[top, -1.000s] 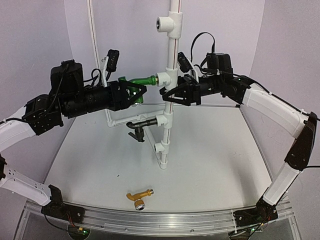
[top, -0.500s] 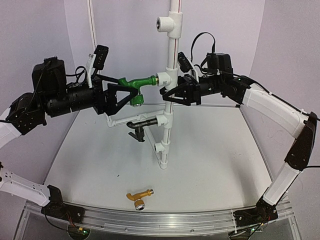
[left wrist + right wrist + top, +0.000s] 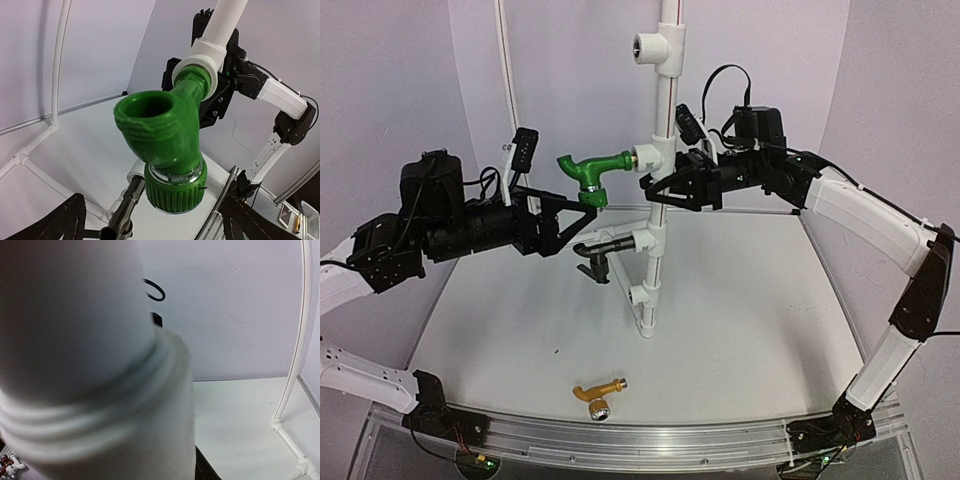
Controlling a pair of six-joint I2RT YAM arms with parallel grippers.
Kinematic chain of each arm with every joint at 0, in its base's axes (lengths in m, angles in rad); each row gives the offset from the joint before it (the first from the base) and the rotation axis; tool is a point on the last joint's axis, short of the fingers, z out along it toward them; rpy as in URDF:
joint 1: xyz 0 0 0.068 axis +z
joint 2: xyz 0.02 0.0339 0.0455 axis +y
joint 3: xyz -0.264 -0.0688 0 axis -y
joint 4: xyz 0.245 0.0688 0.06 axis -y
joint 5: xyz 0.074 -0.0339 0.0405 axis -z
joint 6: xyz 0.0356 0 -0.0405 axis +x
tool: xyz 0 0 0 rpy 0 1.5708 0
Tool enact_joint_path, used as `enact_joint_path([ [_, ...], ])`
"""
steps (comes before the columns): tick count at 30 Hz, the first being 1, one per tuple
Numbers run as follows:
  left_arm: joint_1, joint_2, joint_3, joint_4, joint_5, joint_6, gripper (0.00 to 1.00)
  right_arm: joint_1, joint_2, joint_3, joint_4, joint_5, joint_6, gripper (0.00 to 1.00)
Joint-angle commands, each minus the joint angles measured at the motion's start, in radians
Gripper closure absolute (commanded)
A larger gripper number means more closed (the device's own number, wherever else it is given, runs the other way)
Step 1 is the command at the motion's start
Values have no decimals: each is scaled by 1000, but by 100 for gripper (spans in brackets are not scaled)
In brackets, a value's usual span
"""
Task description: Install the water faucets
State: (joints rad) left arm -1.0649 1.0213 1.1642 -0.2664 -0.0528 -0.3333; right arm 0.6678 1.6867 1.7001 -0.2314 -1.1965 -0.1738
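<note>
the left tool stood spread just beside the green faucet, seated in its tee; the right tool pinched the white pipe, seemingly to steady it.

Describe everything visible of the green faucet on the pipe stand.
The green faucet looks like glossy plastic: a curved spout with a threaded open mouth, a ribbed round knob pointing down, and an end screwed into a white tee fitting. It juts out sideways. Only the fitting touches it; the open left gripper sits just below.
</note>
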Motion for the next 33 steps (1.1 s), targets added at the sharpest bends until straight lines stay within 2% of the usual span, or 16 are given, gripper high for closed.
enact_joint_path([
  [1,6,24,-3,111,-3,-38,6,-6,-35,-11,-31,-31,74,100],
  [22,116,9,-103,190,-17,-51,11,-6,-42,-10,-31,-55,88,100],
  [33,252,20,-143,274,92,-108,12,-6,-42,-24,-32,-62,82,100],
])
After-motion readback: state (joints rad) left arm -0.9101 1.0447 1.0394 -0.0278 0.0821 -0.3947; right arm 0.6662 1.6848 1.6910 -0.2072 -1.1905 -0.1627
